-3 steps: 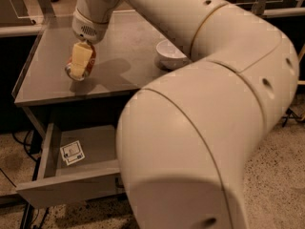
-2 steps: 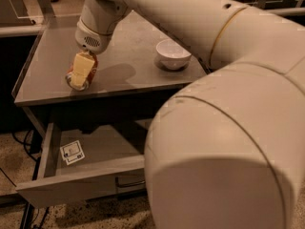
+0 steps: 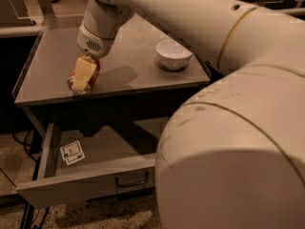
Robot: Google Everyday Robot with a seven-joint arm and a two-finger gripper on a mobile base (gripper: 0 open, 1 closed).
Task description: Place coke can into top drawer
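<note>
gripper (image 3: 82,75) pinching coke can (image 3: 94,67), tilted, low over counter (image 3: 52,56) near its front edge | change: the pair has shifted toward 6 o'clock in the last second, so the carry looks under way | top drawer (image 3: 86,180) open at 6 o'clock, can not yet in | bowl (image 3: 174,54) at 3 o'clock, well apart

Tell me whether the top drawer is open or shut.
Open: the top drawer is pulled out under the tabletop, its white tag showing inside. The claw is above, holding the coke can over the tabletop.
</note>
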